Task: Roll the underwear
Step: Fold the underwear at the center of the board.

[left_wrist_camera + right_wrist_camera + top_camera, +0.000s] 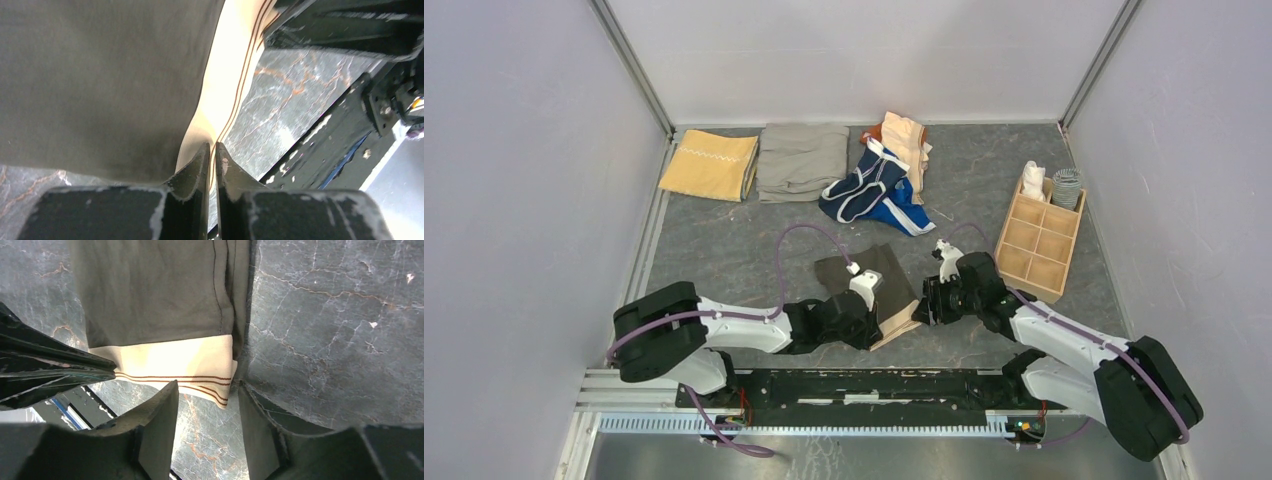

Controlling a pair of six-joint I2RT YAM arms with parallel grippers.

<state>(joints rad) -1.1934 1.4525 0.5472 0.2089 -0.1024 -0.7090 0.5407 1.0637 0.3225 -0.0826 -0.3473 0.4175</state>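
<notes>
Within box (1027, 283): cream roll (1033, 180), grey roll (1067, 187)

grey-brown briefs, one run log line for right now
grey-brown briefs: lying flat, not rolled | left gripper: pinching tan waistband | right gripper: open at waistband corner, holding nothing

The grey-brown briefs (874, 268) lay flat, their tan striped waistband (175, 362) pinched at its edge in the left gripper (212, 150) and reaching just between the right gripper's (207, 387) spread fingers. The navy briefs (864, 190), blue briefs (904, 214) and peach briefs (906, 145) lay heaped well beyond both.
</notes>
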